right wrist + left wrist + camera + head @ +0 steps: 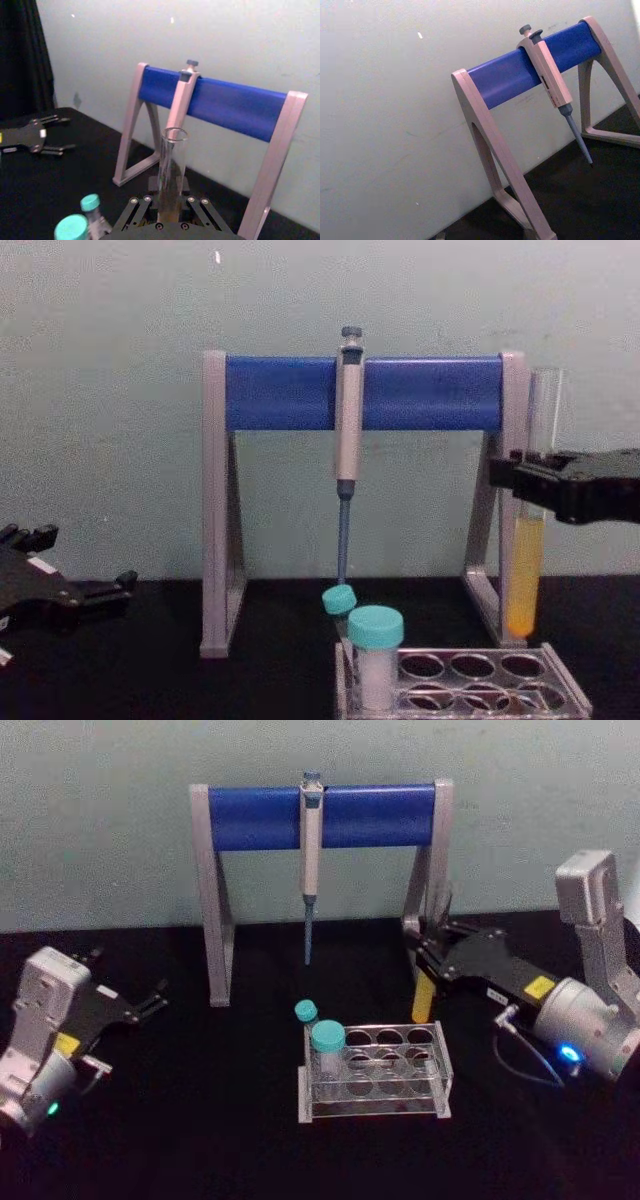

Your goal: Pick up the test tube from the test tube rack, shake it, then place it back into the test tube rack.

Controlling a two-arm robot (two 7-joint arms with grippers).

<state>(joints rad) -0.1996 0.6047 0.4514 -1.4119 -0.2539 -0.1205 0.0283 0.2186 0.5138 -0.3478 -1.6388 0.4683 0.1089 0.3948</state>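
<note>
1 test tube (526, 580) in right claw (521, 478), near pipette stand's leg (513, 390)

**Stand, pipette and two capped tubes on a black bench**

A pipette stand (320, 815) rises at the far side of the black bench (200, 1120), close before a pale green wall (100, 820). It has two grey A-shaped legs carrying a blue crossbar. A grey-white pipette (311, 840) hangs upright from the bar's middle, its blue tip pointing down (the tip ends clear of the bench). Nearer, around the middle, stand two teal-capped tubes. The larger-capped tube (328, 1038) is nearest, and the smaller-capped tube (306, 1011) is just behind it to the left. A black curtain (20, 55) hangs beside the wall.
</note>
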